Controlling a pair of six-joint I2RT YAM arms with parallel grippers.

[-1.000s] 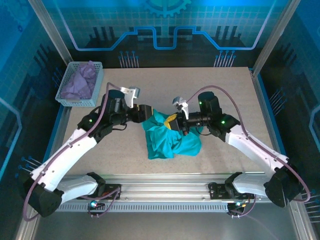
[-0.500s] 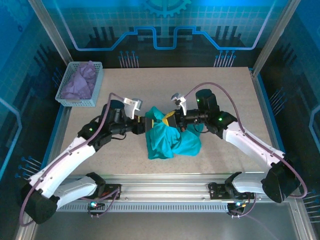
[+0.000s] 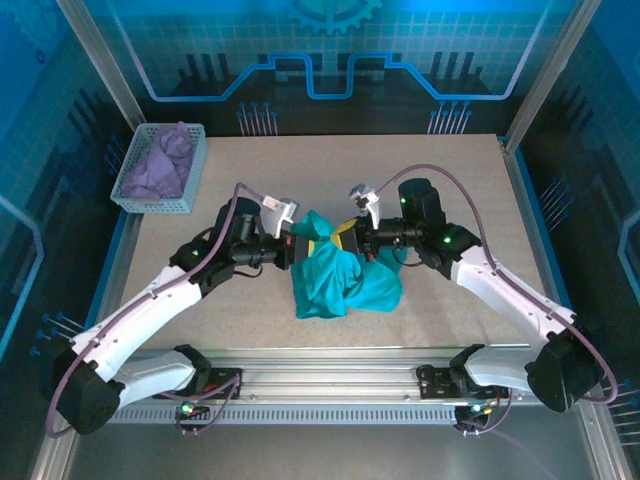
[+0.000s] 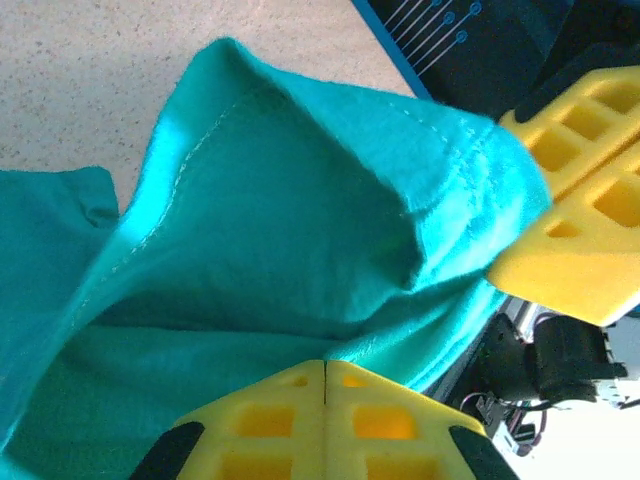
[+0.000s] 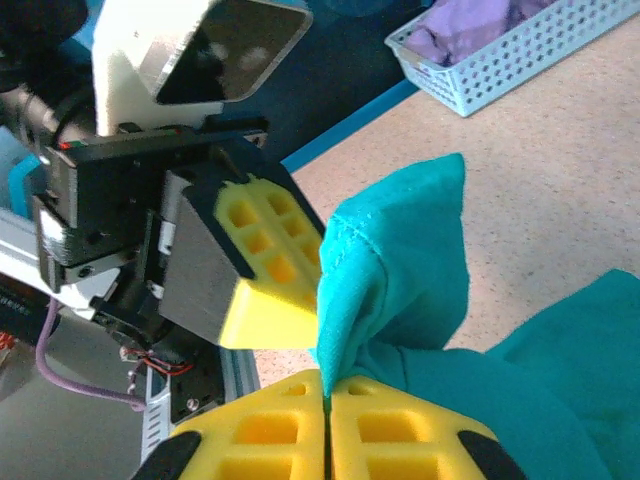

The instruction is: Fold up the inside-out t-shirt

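The plain teal-green short-sleeved fabric t-shirt (image 3: 345,285) lies crumpled at the middle of the speckled beige table (image 3: 450,180), its top bunched up between the two arms. It looks light, soft and limp. It will likely sag wherever it is not held, so the stitched hems are the surest places to pinch. The right gripper (image 5: 327,378) has its yellow waffle-moulded pads (image 5: 390,430) pressed together on a seamed edge. The left gripper (image 4: 325,366) is likewise clamped, with cloth running into its pad line. A light blue plastic mesh basket (image 3: 155,203) holds a lavender-purple cloth (image 3: 160,165), well apart from the shirt.
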